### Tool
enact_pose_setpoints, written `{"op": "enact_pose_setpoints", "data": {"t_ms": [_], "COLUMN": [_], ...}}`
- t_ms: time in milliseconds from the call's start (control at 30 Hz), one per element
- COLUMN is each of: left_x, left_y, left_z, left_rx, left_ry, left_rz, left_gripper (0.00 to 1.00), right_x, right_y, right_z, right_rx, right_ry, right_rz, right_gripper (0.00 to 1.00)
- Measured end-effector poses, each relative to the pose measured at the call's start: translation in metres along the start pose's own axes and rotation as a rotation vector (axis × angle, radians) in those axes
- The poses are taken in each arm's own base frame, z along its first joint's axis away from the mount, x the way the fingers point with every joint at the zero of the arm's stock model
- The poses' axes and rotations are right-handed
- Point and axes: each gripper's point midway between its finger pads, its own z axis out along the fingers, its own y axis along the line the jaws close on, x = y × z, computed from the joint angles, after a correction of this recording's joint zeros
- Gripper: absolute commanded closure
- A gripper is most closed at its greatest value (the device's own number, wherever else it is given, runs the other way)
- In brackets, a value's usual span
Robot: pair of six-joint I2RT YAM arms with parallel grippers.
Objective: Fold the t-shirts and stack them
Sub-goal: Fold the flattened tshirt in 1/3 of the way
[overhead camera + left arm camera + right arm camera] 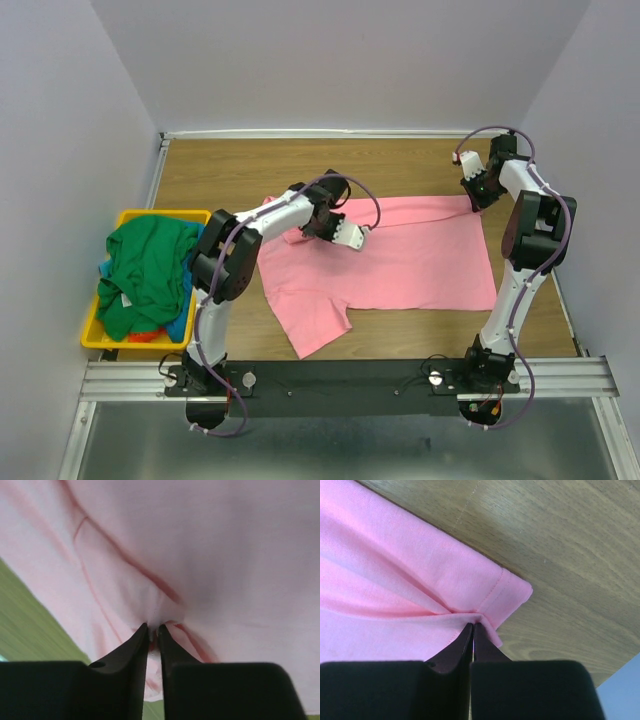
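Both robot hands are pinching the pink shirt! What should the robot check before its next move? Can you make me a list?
1. Right gripper shut on the pink t-shirt near its hemmed corner: ok.
2. Left gripper shut on bunched pink cloth: ok.
3. Shirt lying smooth: not ok, creases run out from both pinches.
4. Other shirts out of the way: ok, the green t-shirt sits in the yellow bin off to the left.
5. How many layers each grip holds: cannot tell.
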Motion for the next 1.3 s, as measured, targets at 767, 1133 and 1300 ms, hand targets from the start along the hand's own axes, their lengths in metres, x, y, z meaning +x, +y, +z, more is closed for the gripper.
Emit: {"op": "enact_pose_setpoints", "data": {"t_ms": [767,1133,1300], "left_x": [0.053,0.039,0.036], "left_y": [0.063,0.051,0.051], "left_z": [-0.012,-0.019,-0.025], "left_rx": [0.038,0.109,0.099], "left_ry": [-0.221,-0.308,-0.321], "left_rz": [-0.411,-0.498,-0.513], "left_gripper": [0.59,0.57,0.63], "right_x": [0.0,0.0,0.0], "right_y": [0.0,0.0,0.0], "right_z": [0.0,0.0,0.0], "right_rx": [-0.002,-0.002,-0.002], "right_ry": [0.002,0.002,0.002], "right_rz": [0.001,0.001,0.002], "right_gripper": [0.92,0.92,0.92]}}
